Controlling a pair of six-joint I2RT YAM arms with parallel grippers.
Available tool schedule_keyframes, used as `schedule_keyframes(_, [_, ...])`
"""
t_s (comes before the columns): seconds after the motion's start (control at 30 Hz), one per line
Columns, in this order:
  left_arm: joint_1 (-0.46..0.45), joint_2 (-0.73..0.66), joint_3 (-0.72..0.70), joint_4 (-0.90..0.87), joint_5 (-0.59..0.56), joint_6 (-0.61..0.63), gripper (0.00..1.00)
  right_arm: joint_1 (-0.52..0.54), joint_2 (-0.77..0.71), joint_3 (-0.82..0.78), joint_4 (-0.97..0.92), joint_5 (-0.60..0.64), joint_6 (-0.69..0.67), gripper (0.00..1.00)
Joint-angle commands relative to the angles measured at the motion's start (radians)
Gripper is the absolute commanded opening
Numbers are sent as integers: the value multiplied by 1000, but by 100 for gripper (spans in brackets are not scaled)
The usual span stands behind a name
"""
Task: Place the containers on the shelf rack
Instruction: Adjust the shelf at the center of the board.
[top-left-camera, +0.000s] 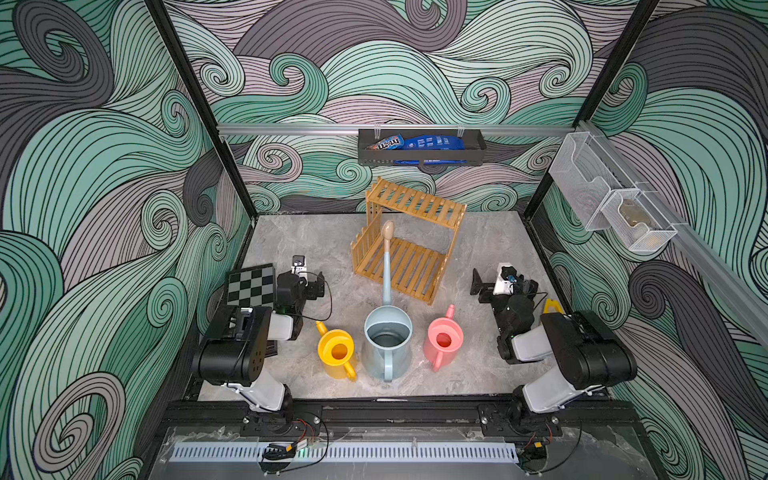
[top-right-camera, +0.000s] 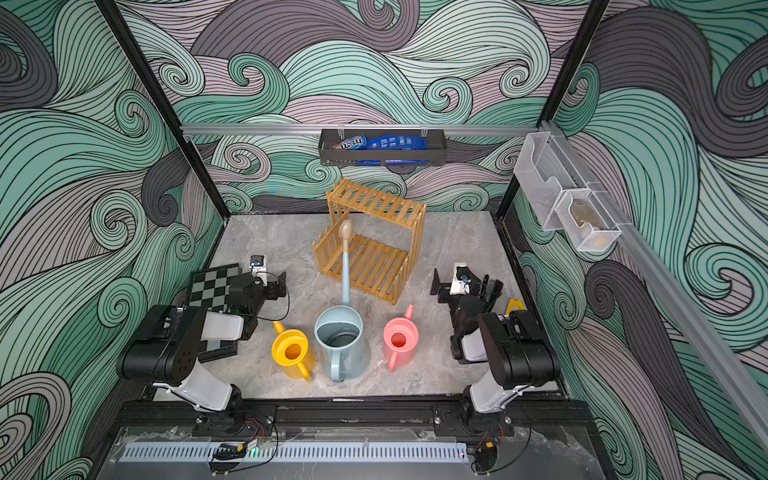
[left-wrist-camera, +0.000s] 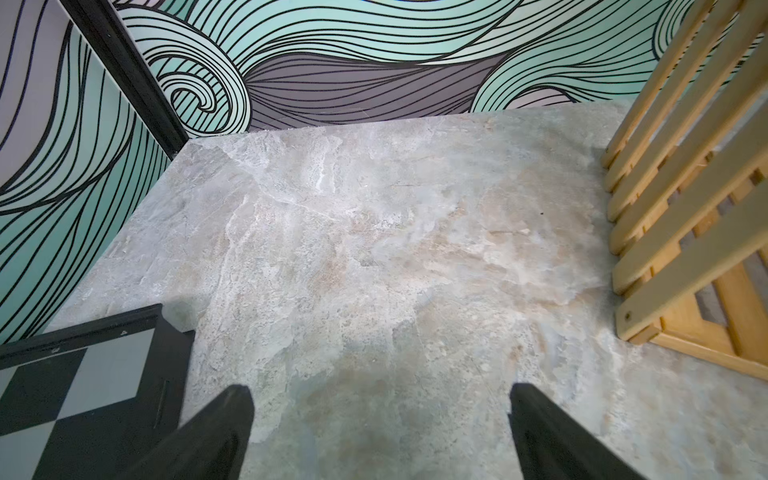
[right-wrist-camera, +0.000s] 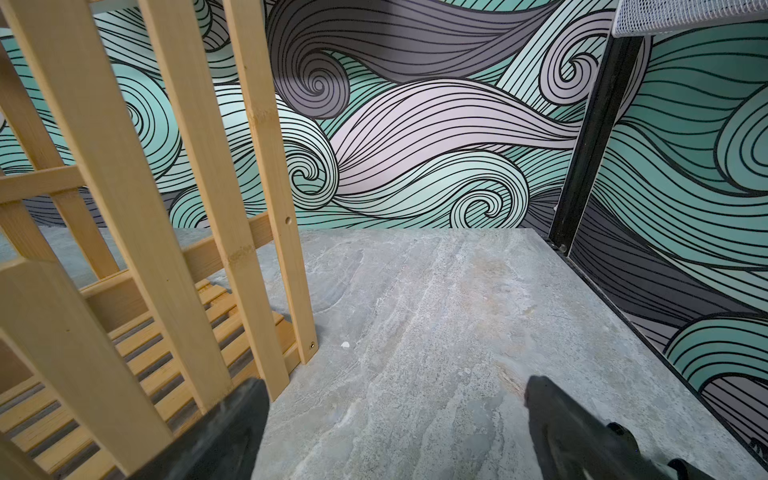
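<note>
Nothing is on the rack (top-left-camera: 409, 241) yet: both slatted tiers are bare, and all three cans stand upright in a row on the surface (top-left-camera: 490, 245) near the front edge, with the rack behind them. The yellow can (top-left-camera: 336, 353) is on the left, the blue can (top-left-camera: 386, 340) in the middle and the pink can (top-left-camera: 444, 343) on the right, each close to its neighbour; I cannot tell whether any of them touch. So all three placements remain. The blue can's spout (top-left-camera: 387, 253) rises toward the lower tier, and from above its tip overlaps the rack's side slats; I cannot tell whether they touch. The left end effector (left-wrist-camera: 379, 390) hangs spread over bare surface, holding nothing, and the right end effector (right-wrist-camera: 395, 382) is likewise spread and empty just beside the rack's upright. There is open surface on both sides of the rack. A checkerboard (top-left-camera: 251, 284) crowds the left edge by the left arm, and the walls close in behind. To my eye, the upper tier looks the easier drop from above; the long spout may need care near the slats.
</note>
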Motion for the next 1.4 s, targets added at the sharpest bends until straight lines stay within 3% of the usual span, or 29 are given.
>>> schedule_keyframes(0.0, [-6, -19, -1, -5, 1, 9, 99, 6, -18, -11, 19, 18, 5, 99])
schedule_keyframes(0.2, [-6, -19, -1, -6, 2, 9, 99, 7, -19, -25, 47, -44, -15, 99])
schedule_keyframes(1.37, [-6, -19, -1, -4, 1, 9, 99, 6, -17, -2, 4, -5, -1, 99])
